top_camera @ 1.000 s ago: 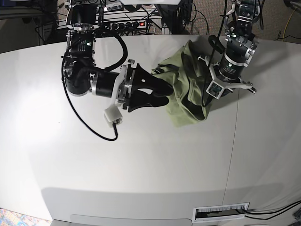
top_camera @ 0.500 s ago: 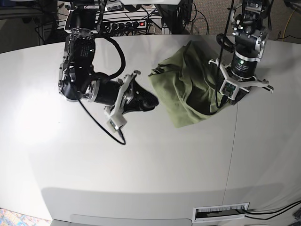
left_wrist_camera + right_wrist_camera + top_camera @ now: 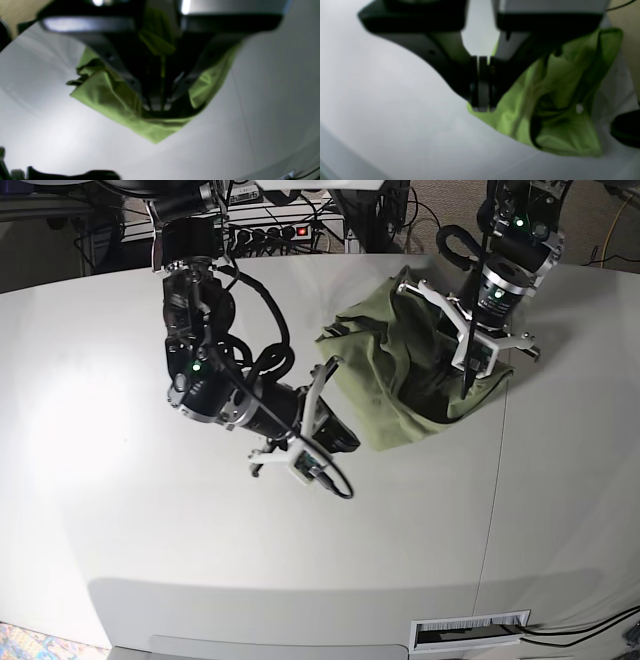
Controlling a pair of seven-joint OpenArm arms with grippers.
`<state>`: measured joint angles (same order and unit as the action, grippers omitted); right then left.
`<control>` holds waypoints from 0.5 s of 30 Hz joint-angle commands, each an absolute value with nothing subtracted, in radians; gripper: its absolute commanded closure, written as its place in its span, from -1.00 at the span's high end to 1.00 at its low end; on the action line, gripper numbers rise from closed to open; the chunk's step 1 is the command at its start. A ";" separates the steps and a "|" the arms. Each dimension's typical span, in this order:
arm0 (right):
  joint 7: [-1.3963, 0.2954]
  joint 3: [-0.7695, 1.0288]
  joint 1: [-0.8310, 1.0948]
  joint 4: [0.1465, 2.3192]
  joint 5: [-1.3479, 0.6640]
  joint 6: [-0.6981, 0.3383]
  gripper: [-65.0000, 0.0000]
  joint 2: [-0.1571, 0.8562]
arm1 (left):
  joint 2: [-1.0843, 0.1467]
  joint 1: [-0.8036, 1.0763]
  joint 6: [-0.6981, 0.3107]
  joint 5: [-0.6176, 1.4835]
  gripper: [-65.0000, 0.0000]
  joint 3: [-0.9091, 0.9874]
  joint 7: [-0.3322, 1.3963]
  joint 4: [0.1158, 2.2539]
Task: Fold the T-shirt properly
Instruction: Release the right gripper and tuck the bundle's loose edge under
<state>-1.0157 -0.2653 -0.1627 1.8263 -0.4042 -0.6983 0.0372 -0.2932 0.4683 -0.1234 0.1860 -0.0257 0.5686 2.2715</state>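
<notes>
The T-shirt (image 3: pixel 385 375) before me is plain olive green and heavily wrinkled; it lies bunched on the white table (image 3: pixel 300 560) toward the far side, one edge lifted, a lower corner pointing toward the near side

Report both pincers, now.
Left pincer: closed on the T-shirt.
Right pincer: closed at the shirt's edge; cannot tell if it holds cloth.

no text, label, brand or number can be read in any view. the t-shirt (image 3: pixel 400 370) is plain, and the arms show only small green lights.
</notes>
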 commanded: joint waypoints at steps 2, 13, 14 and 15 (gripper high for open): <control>-0.971 -0.283 -0.211 1.800 -0.375 -0.698 -1.00 0.000 | -0.279 0.468 -0.129 0.195 -0.96 -0.023 0.525 2.260; -0.824 -0.289 -0.390 1.485 -0.260 -0.698 -1.00 -0.115 | -0.247 0.463 -0.171 0.195 -0.96 -0.024 0.399 2.024; -0.811 -0.288 -0.403 1.452 -0.249 -0.698 -1.00 -0.121 | -0.246 0.463 -0.183 0.196 -0.96 -0.024 0.391 2.003; -0.801 -0.288 -0.414 1.421 -0.246 -0.698 -1.00 -0.125 | -0.246 0.463 -0.193 0.196 -0.96 -0.024 0.394 1.988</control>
<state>-0.8299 -0.2890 -0.3855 1.4029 -0.2340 -0.6975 -0.1162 -0.2443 0.4648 -0.1852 0.1890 -0.0257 0.4179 1.9701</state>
